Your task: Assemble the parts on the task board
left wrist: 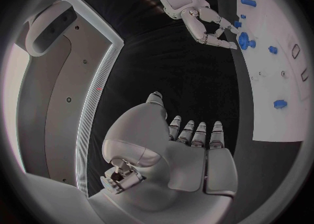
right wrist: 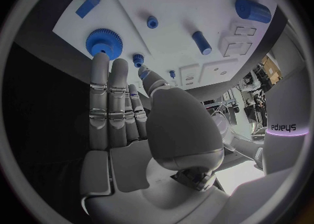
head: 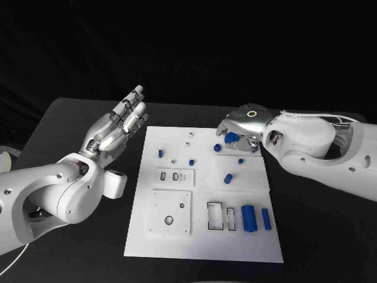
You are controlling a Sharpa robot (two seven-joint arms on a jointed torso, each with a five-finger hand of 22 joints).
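Several small blue parts lay scattered over the white task board [head: 146, 236] in the middle of the black table [head: 78, 118]: a toothed gear [right wrist: 103, 41] at the far end beneath the right hand [head: 242, 127], short pegs [head: 228, 178] mid-board, and two larger cylinders [head: 249, 218] near the robot beside the rectangular slots. All looked like rigid, light plastic pieces, likely smooth and a little slippery, not fragile. The gear seemed best taken by its toothed rim, where the ridges would give purchase; the pegs by their round sides.

The right hand hovered over the gear with fingers together and only partly open, holding nothing, its fingertips [right wrist: 99, 59] close to the gear's edge. The left hand [head: 116, 131] stood raised beside the board's left edge, flat and spread, empty too.

Open table lay on both sides of the board, so each arm had room to swing outward. The gear sat near the board's far edge, and a sideways nudge could slide it off.
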